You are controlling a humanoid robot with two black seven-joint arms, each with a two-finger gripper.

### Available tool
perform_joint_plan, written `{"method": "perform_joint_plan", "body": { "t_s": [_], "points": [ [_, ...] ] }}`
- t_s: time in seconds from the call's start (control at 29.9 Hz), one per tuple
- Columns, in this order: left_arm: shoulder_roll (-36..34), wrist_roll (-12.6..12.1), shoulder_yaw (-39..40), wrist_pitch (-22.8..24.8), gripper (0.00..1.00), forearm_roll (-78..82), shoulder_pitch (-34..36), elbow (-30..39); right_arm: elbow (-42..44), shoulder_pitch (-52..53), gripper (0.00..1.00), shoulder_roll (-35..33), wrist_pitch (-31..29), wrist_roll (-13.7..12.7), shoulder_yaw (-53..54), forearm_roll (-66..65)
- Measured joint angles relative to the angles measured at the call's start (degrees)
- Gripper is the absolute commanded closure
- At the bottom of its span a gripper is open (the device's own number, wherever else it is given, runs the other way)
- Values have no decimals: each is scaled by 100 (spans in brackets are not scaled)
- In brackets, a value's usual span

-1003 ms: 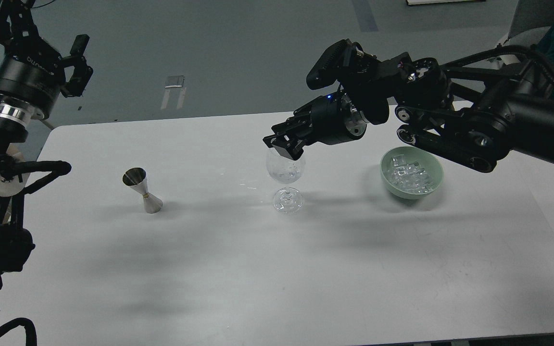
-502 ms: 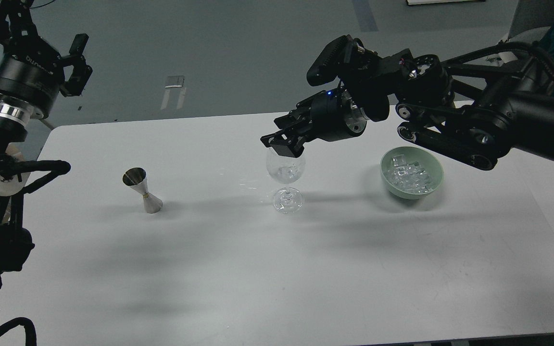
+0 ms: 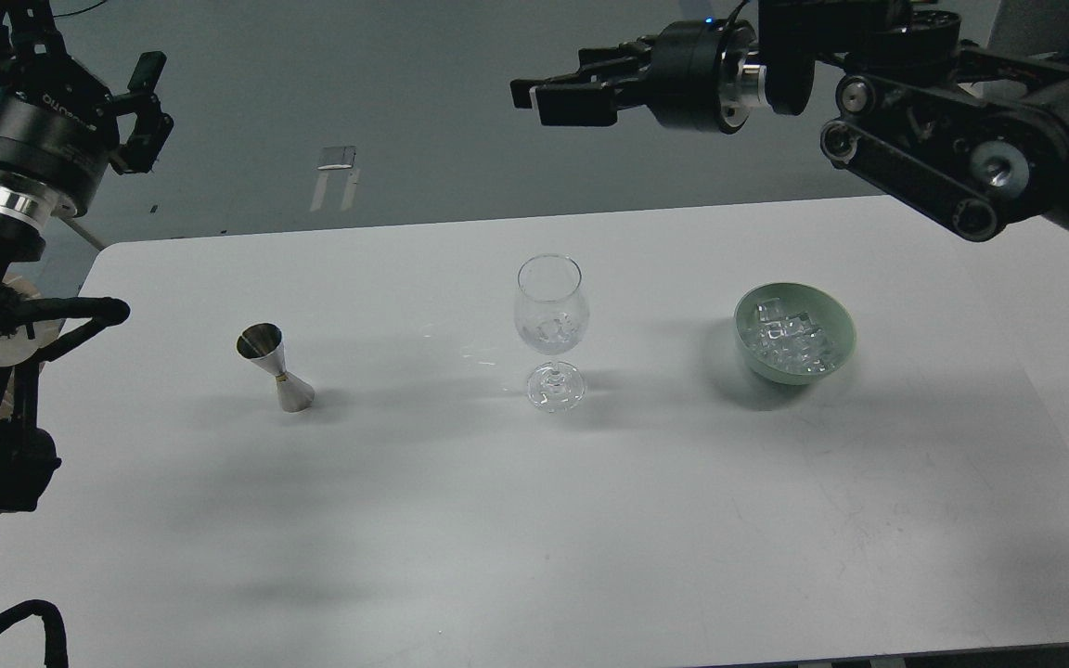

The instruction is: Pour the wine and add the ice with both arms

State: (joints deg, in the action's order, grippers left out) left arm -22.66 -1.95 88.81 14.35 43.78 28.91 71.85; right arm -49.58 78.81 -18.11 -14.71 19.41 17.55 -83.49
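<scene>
A clear wine glass (image 3: 550, 311) stands upright at the table's middle with a small ice cube (image 3: 548, 328) low in its bowl. A pale green bowl (image 3: 838, 318) to its right holds several clear ice cubes (image 3: 790, 339). My right gripper (image 3: 555, 96) is high above the glass, well clear of it, with its fingers apart and nothing between them. My left gripper (image 3: 143, 104) is raised off the table's far left corner, open and empty.
A silver jigger (image 3: 275, 366) stands upright on the white table (image 3: 534, 520) to the left of the glass. My left arm's black links and cables fill the left edge. Grey floor lies beyond the table's far edge.
My right gripper has risen from the rim of the wine glass to high above it and levelled out. The left arm has barely moved.
</scene>
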Motion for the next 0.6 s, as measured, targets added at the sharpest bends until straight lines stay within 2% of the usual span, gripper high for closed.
{"method": "perform_joint_plan", "body": {
  "t_s": [0.17,0.4,0.6],
  "points": [
    [22,3,-355,-4,2,-8,544,-461,626,-147,0,69,602,-23,420,989],
    [26,-70,-704,124,2,-53,1378,-1674,1376,-248,0,370,743,-33,727,2921],
    [58,-59,-1248,732,2,-50,1553,-2519,1563,-788,0,556,960,22,1204,4727]
  ]
}}
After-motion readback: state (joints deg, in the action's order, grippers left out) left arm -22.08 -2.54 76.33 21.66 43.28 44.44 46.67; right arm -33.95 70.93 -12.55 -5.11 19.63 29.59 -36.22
